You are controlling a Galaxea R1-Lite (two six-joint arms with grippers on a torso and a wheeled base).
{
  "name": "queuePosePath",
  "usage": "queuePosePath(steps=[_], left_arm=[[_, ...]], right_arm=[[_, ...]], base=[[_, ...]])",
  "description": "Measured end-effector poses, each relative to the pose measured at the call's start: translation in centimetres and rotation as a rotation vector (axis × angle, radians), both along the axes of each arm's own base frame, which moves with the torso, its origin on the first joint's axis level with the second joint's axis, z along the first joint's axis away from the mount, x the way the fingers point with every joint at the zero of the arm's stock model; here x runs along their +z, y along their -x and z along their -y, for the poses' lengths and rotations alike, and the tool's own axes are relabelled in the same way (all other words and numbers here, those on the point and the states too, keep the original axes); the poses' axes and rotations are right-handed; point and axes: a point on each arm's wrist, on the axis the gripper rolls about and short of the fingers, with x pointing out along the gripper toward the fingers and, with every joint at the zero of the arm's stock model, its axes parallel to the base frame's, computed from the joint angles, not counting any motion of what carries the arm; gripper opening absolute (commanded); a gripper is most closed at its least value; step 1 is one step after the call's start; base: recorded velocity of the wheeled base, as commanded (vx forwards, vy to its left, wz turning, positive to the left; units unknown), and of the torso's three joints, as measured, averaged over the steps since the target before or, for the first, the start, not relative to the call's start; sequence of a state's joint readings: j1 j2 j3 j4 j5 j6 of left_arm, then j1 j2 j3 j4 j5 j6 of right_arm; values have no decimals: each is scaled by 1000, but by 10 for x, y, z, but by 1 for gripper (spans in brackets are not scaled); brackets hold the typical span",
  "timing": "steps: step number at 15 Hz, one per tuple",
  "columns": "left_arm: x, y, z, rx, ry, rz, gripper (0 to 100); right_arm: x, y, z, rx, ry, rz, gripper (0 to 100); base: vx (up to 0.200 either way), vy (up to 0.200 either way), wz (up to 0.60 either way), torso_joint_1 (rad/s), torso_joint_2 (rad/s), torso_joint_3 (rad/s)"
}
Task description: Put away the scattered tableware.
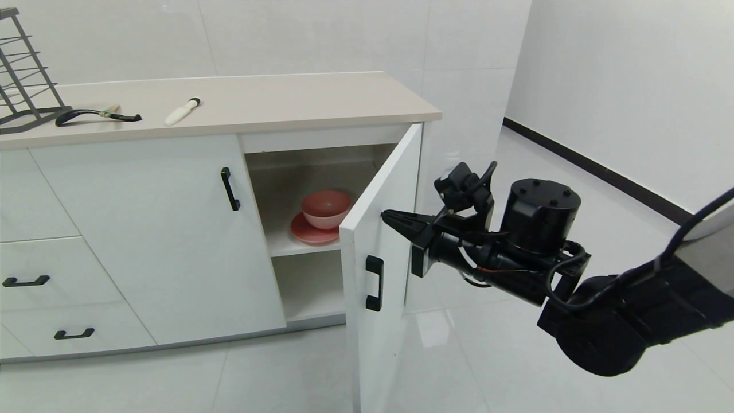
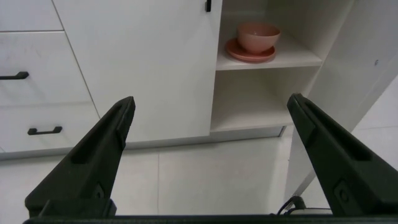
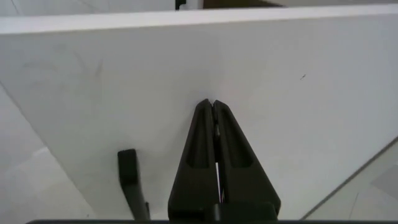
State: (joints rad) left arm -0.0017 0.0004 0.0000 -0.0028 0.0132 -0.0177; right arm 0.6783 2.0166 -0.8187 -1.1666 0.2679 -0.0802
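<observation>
A pink bowl (image 1: 325, 208) sits on a pink plate (image 1: 312, 232) on the upper shelf of the open cabinet; the bowl (image 2: 257, 37) and plate (image 2: 250, 55) also appear in the left wrist view. My right gripper (image 1: 391, 218) is shut, its tip against the outer face of the open cabinet door (image 1: 378, 229), above the door's black handle (image 1: 374, 283). In the right wrist view the shut right gripper (image 3: 212, 106) touches the door (image 3: 280, 93). My left gripper (image 2: 208, 109) is open with nothing between its fingers, low before the cabinet. A black ladle (image 1: 94, 115) and a white-handled utensil (image 1: 182, 110) lie on the countertop (image 1: 287, 97).
A dark wire rack (image 1: 26, 74) stands at the counter's far left. A shut cabinet door (image 1: 160, 235) and drawers (image 1: 34, 281) are left of the opening. The lower shelf (image 1: 309, 287) is bare. White tiled floor (image 1: 516, 355) spreads to the right.
</observation>
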Motion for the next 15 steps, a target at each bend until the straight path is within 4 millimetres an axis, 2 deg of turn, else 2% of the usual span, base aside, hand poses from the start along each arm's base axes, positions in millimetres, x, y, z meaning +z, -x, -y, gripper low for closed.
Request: queuePosePath(steps=[7, 15], left_arm=[[0, 0, 0, 0, 0, 0, 100], [0, 0, 0, 0, 0, 0, 100]], right_arm=[[-16, -16, -16, 8, -2, 0, 0], [-23, -40, -35, 1, -51, 30, 0]], base=[[0, 0, 0, 0, 0, 0], [0, 0, 0, 0, 0, 0]])
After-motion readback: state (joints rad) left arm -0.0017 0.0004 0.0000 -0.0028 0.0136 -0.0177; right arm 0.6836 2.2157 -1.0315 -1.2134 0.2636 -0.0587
